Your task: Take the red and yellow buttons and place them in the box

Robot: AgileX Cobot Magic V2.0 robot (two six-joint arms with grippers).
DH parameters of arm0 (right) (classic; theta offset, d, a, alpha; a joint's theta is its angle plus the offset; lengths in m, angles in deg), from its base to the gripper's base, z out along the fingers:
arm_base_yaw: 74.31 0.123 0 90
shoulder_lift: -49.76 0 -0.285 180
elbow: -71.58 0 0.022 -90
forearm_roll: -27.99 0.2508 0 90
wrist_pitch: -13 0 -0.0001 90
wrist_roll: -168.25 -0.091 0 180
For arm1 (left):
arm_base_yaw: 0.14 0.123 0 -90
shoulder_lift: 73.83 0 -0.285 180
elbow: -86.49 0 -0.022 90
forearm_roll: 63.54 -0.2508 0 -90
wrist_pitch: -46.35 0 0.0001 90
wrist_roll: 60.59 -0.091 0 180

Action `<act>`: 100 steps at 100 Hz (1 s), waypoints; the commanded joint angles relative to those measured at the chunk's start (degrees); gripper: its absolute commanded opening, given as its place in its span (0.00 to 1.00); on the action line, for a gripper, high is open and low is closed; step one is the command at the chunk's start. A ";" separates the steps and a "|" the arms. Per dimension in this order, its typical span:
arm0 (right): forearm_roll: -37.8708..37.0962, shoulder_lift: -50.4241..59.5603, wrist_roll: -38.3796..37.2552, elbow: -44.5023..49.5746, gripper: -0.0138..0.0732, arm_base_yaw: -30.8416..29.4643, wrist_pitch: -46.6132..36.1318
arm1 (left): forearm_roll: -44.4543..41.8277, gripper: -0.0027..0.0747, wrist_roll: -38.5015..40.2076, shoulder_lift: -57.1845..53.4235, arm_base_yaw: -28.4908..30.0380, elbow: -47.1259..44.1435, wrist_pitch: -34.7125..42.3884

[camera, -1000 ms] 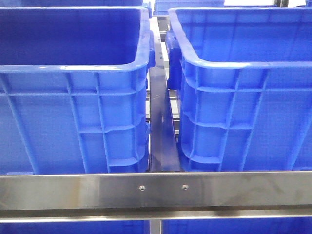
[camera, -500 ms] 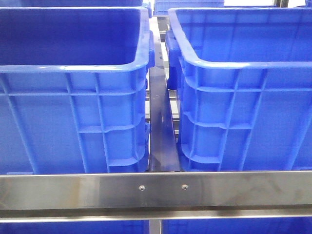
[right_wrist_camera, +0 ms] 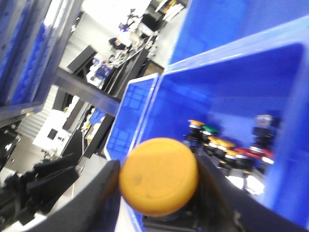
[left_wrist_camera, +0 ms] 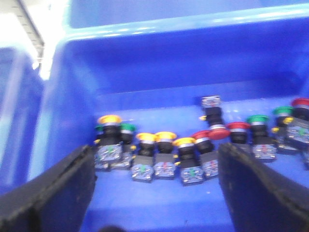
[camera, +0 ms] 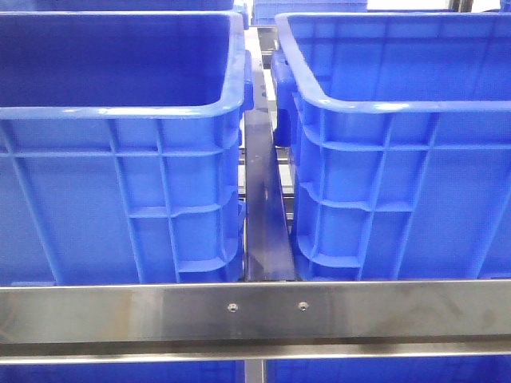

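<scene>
Right gripper (right_wrist_camera: 159, 212) clamped on yellow button (right_wrist_camera: 158, 176); left gripper (left_wrist_camera: 154, 193) spread over clustered buttons (left_wrist_camera: 164, 154). Risk: crowding causing neighbour's capture.

Two bins side by side, left bin (camera: 120, 144), right bin (camera: 399, 144), rail (camera: 255, 311) in front, buttons (left_wrist_camera: 164, 154) inside a bin.

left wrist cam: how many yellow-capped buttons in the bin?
4 visible: one yellow button near the bin's side wall, then three in a row beside it. The fingers may hide more.
</scene>
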 commanded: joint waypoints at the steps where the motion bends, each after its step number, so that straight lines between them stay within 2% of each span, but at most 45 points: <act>1: 3.73 2.29 0.74 -0.35 0.32 -2.05 3.05 | 0.62 0.66 0.63 -4.00 0.96 -2.37 6.28; 46: 1.74 2.29 0.74 0.69 0.32 -7.80 3.24 | 2.73 0.66 0.63 -29.38 1.07 -20.08 9.51; 53: 1.21 2.29 0.74 0.69 0.32 -8.75 2.78 | 2.73 0.63 0.63 -33.02 1.07 -22.09 9.50; 62: 0.73 2.29 0.69 0.69 0.32 -10.48 2.11 | 2.73 0.50 0.63 -36.94 1.07 -24.01 9.53; 82: 0.14 2.22 -0.37 0.69 0.32 -15.76 1.03 | 2.73 0.02 0.63 -41.56 1.07 -25.62 9.53; 100: -0.27 2.11 -2.46 2.11 0.32 -19.56 -2.87 | 2.63 0.01 0.53 -41.78 1.07 -26.03 9.63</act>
